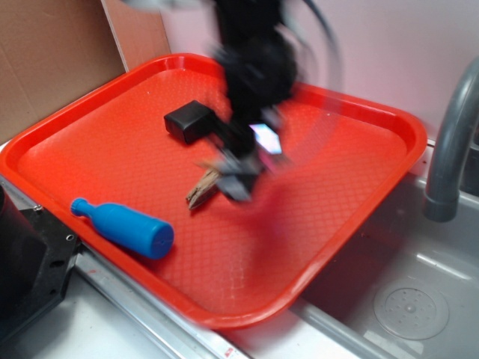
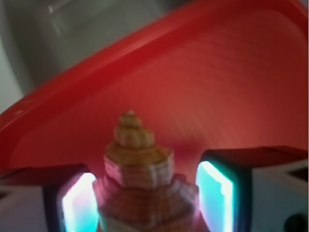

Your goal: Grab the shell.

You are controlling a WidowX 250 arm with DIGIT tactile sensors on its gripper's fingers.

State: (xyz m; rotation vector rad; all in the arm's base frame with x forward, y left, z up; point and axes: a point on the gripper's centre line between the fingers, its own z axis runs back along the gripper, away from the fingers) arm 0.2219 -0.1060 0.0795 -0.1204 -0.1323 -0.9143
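Note:
The shell (image 2: 140,164) is tan-orange with ribbed whorls. In the wrist view it stands between my two fingers with its knobby spire pointing away, and the glowing pads (image 2: 79,205) press against its widest whorl on both sides. My gripper (image 2: 149,193) is shut on it. The shell looks sharp there while the red tray (image 2: 231,87) behind it is streaked. In the exterior view my gripper (image 1: 235,178) is blurred by motion over the middle of the tray, and a brownish piece of wood lies at its lower left.
A black block (image 1: 188,121) lies behind the gripper. A blue bottle-shaped toy (image 1: 123,226) lies near the red tray's front-left rim (image 1: 45,134). A steel sink (image 1: 404,299) with a grey faucet (image 1: 449,142) is on the right. Cardboard stands at the back left.

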